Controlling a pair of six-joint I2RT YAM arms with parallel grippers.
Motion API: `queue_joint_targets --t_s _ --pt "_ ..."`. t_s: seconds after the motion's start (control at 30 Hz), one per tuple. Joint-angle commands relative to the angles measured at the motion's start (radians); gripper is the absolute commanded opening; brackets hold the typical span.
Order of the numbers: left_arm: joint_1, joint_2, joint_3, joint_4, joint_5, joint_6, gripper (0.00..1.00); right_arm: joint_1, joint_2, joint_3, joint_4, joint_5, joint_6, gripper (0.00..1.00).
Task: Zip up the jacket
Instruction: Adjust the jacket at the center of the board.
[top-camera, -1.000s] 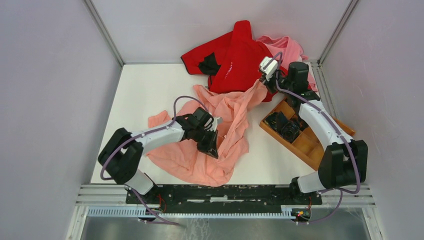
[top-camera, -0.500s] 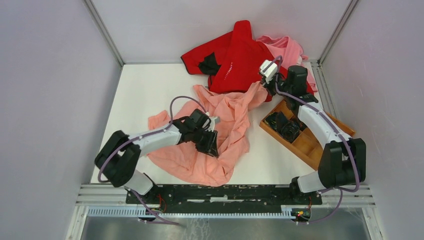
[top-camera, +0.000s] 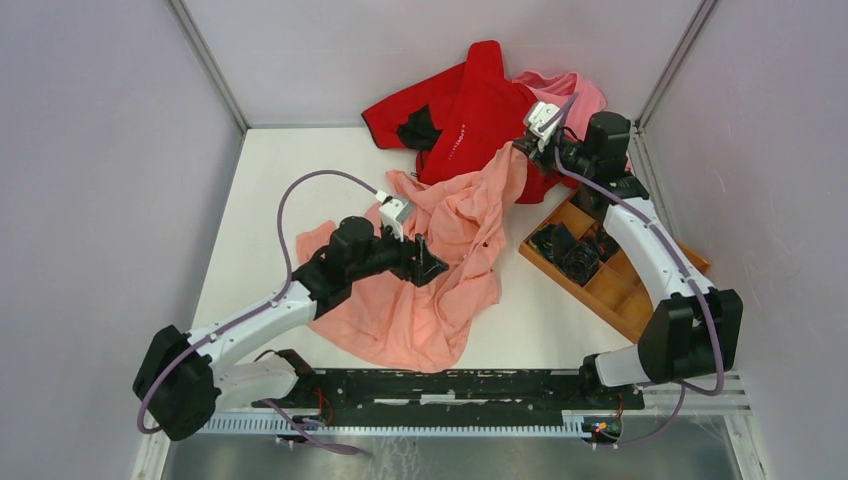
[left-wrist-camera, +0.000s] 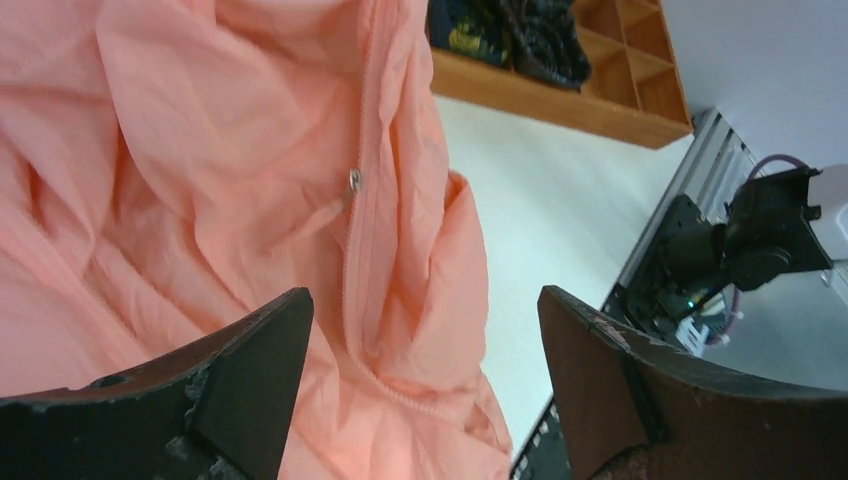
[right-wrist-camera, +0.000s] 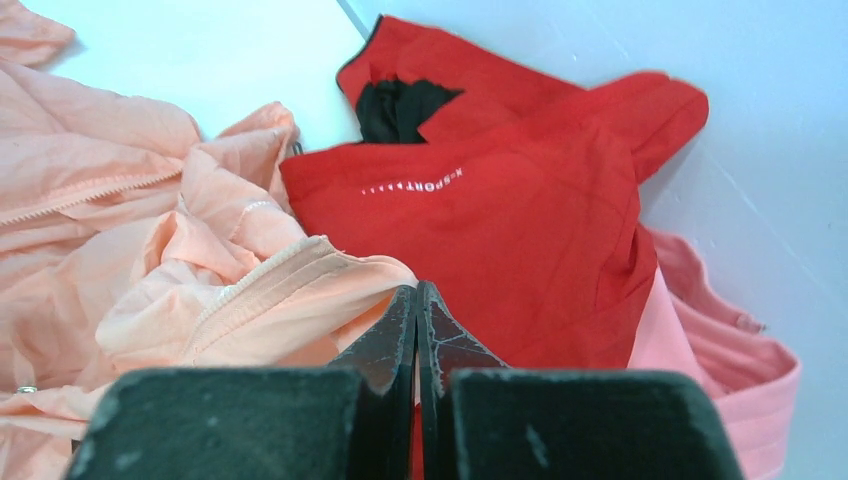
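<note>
Two arms share this job. The right gripper, its fingers pressed shut on a fold of the jacket, holds that edge lifted near the far right corner of the tabletop, just in front of the red garment. The rest of the salmon cloth lies spread over the middle, reaching toward the near edge. The left gripper hovers over that spread part, its fingers wide apart and holding nothing.

Ahead of them the small metal zipper pull sits on a crumpled zipper track. I would say taking that pull is the step in hand. It should go best if the left arm comes down square over it and pinches only the metal, not the thin cloth beside it. The right arm should hold its end taut, so the track runs straight and no fabric bunches into the slider.
</note>
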Motion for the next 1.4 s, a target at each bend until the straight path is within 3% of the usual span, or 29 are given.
queue_joint_targets --t_s 0.0,0.1,0.3,0.43,0.63,0.97,1.03,1.17,1.37 --pt "0.003 0.072 -0.006 0.413 -0.016 0.112 0.89 -0.003 0.006 0.071 0.012 -0.100 0.025 0.00" --pt "0.006 0.190 0.053 0.517 0.017 0.114 0.87 -0.004 0.011 0.072 0.023 -0.120 0.044 0.00" --pt "0.029 0.451 0.248 0.474 0.175 0.049 0.79 -0.003 0.010 0.071 0.038 -0.143 0.069 0.00" --pt "0.055 0.582 0.307 0.476 0.198 -0.002 0.77 -0.004 0.007 0.071 0.040 -0.151 0.075 0.00" --pt "0.058 0.679 0.350 0.511 0.213 -0.078 0.76 -0.003 0.003 0.065 0.038 -0.157 0.074 0.00" --pt "0.055 0.747 0.278 0.684 0.320 -0.244 0.64 -0.004 0.006 0.050 0.044 -0.168 0.077 0.00" --pt "0.054 0.759 0.275 0.704 0.342 -0.276 0.56 -0.004 0.006 0.049 0.046 -0.168 0.077 0.00" --pt "0.052 0.767 0.270 0.720 0.370 -0.332 0.26 -0.004 0.004 0.047 0.041 -0.162 0.075 0.00" --pt "0.048 0.678 0.247 0.672 0.322 -0.336 0.07 -0.004 0.010 0.042 0.015 -0.133 0.063 0.01"
